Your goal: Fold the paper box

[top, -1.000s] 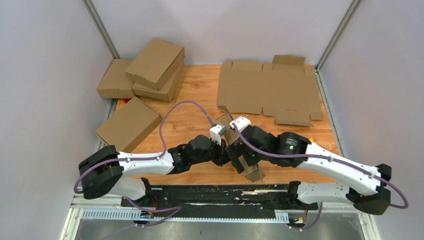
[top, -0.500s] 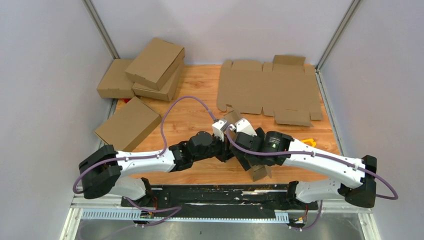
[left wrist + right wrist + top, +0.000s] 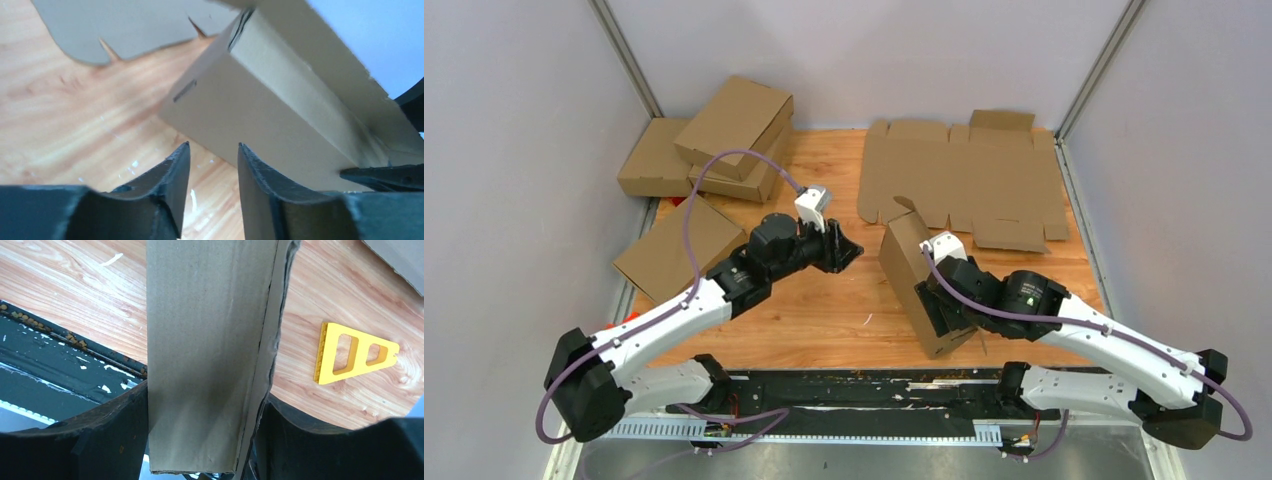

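Near front edge of surface (image 3: 824,320), box (image 3: 906,258) stands on edge, a flap still open at its back end, gripped across its thickness by right claw (image 3: 202,435); left claw (image 3: 212,165) narrowly parted, empty, beside it; the open flap remains to be folded in.

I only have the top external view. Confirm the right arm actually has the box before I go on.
Observer: In the right wrist view, the paper box fills the gap of the right jaws, with a finger against each side.
Operator: Report anything hidden under that arm.
Observer: A flat yellow triangular piece lies on the table beside the box, apart from it.
Operator: Check the left jaws.
Observer: In the left wrist view they stand open and empty, pointing at the box's side.
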You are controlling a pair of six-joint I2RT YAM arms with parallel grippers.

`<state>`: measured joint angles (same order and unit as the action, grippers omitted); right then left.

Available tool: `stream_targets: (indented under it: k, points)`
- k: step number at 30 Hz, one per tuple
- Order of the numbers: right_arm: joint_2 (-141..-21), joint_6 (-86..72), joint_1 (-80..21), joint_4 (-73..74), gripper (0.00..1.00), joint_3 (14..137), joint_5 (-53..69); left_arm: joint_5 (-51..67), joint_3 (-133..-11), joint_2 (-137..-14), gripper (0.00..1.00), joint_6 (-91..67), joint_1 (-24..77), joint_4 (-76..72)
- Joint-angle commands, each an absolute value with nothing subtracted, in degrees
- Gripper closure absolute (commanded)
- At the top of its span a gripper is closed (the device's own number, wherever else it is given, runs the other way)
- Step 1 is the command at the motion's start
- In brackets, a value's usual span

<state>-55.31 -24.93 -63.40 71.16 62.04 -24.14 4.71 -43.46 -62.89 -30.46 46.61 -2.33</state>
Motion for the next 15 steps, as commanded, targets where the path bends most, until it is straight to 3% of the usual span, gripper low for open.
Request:
stream_targets:
  k: [1, 7, 12, 15]
  points:
    - [-54.9, -20.3, -62.1, 63.8, 0.38, 60.7, -17.5, 8.2, -49.8, -64.0, 0.43, -22.5, 43.4, -0.3]
    - [-56.0, -15.2, -62.1, 60.3, 0.38, 61.4, -11.0, 8.2, -52.0, -66.1, 0.25, -10.0, 41.2, -5.4]
    - [-58.6, -12.3, -62.0, 60.5, 0.36, 62.6, -9.2, 23.2, -55.5, -72.0, 0.17, -8.3, 33.9, -8.7]
    - [-59.8, -11.1, -62.0, 60.2, 0.35, 63.0, -8.7, 25.0, -55.9, -74.1, 0.14, -4.9, 32.6, -8.8]
